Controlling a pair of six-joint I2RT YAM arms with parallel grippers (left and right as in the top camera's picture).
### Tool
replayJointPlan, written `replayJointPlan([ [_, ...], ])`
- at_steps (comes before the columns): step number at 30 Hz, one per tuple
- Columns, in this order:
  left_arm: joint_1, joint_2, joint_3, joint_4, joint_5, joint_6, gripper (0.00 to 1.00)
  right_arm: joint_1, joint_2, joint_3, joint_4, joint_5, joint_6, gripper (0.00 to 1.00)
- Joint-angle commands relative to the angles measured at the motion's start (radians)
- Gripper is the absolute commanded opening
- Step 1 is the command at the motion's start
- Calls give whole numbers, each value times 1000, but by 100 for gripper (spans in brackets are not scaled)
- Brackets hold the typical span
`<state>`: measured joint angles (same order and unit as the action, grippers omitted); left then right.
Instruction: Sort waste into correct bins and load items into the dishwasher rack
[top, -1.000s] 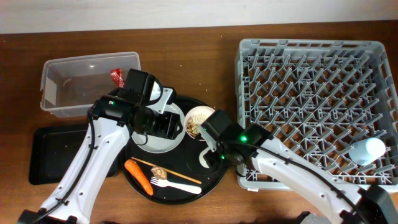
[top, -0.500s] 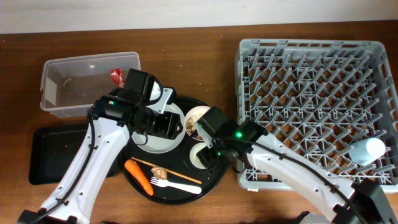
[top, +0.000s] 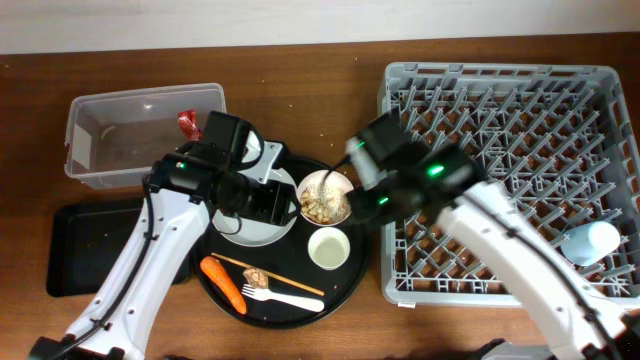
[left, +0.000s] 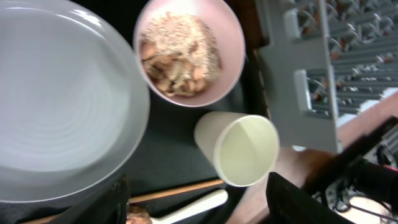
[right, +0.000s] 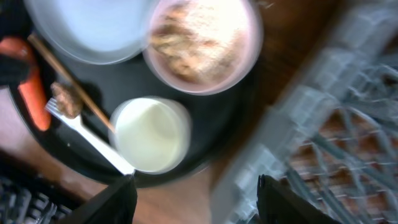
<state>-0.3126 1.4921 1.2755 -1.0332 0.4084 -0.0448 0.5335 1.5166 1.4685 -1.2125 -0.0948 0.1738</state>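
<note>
Pincers both apart, nothing clamped in either. L gripper (left: 198, 182) hangs over the large round black tray (top: 342, 288), fingers spread wide above the white round plate (left: 62, 99) & the tray surface beside it. White round bowl (left: 233, 37) sits just beside the plate, beige food crumbs (left: 180, 56) heaped inside.

R gripper (right: 196, 190) is up near the left edge of the large square grey plastic dishwasher rack (top: 500, 72), fingers likewise spread, its view a bit blurred. Below it: pale cup (right: 152, 134), upright, mouth up, standing free on the round tray betw. the bowl & the tray's near rim, touching neither gripper.

Orange carrot (top: 222, 283) lies at the tray's front-left. Thin wooden chopsticks (top: 290, 282) run diag. next to it, w/ a small brown food scrap (top: 257, 275) right against them. White plastic fork (top: 282, 298) lies just nearer the rim, tines toward the carrot.

Rack pegs point up; white cup (top: 590, 242) lies at the rack's right side.

Clear plastic rectangular tub (top: 110, 140) is back-left, red crumpled wrapper (top: 187, 122) at its right end. Inside or on the rim, can't tell. Shallow black rectangular tray (top: 75, 255) lies in front of the tub, L arm crossing its corner.
</note>
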Motion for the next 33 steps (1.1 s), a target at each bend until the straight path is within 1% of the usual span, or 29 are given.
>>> replayJointPlan([
  [1,-56,18,-15,0,74,15,70,-158,-76,63,-80,29,29,66],
  [5,-119,57,-42,3,93,16,70,-328,-117,63,-161,28,29,74],
  [9,-176,114,-54,3,93,15,69,-441,-121,63,-222,28,14,75],
  [12,-208,168,-54,3,93,15,67,-492,-121,63,-246,29,5,75],
  [15,-217,212,-54,3,80,15,62,-501,-121,63,-253,28,-7,75],
  [16,-217,225,-54,3,67,15,58,-501,-121,63,-255,28,-9,75],
  [17,-217,236,-54,3,63,15,57,-501,-121,63,-255,28,-9,75],
  [26,-217,270,-54,19,55,15,56,-501,-121,63,-255,28,-9,75],
  [28,-217,270,-54,19,55,15,50,-501,-121,63,-256,28,-9,74],
  [31,-218,270,-56,29,55,15,50,-501,-121,63,-258,28,-9,75],
  [33,-218,271,-68,46,29,6,50,-501,-121,63,-258,28,-9,74],
])
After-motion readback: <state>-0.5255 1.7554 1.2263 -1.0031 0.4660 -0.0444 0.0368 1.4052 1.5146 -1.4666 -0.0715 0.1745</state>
